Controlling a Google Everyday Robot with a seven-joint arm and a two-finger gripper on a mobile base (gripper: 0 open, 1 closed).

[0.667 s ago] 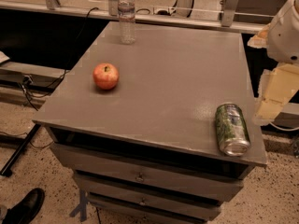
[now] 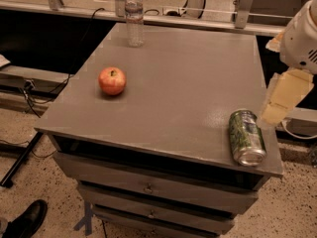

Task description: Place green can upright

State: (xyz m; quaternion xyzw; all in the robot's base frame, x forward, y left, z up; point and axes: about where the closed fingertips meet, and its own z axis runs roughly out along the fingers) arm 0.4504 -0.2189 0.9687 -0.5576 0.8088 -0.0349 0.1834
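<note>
Tool [image 2: 285,97] just beside green can [image 2: 246,137] (on its side at table [image 2: 198,68] corner), nothing grasped.

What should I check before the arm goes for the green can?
1. In view: ok, the can lies on its side near the front right corner of the table.
2. Upright: not ok.
3. Approach: ok, the gripper hangs just right of the can, at the table's right edge.
4. Contact between gripper and can: cannot tell.
5. Room to stand it: ok, the apple and bottle sit far off to the left.
6. Margin: not ok, the can's near end lies close to the front edge.
</note>
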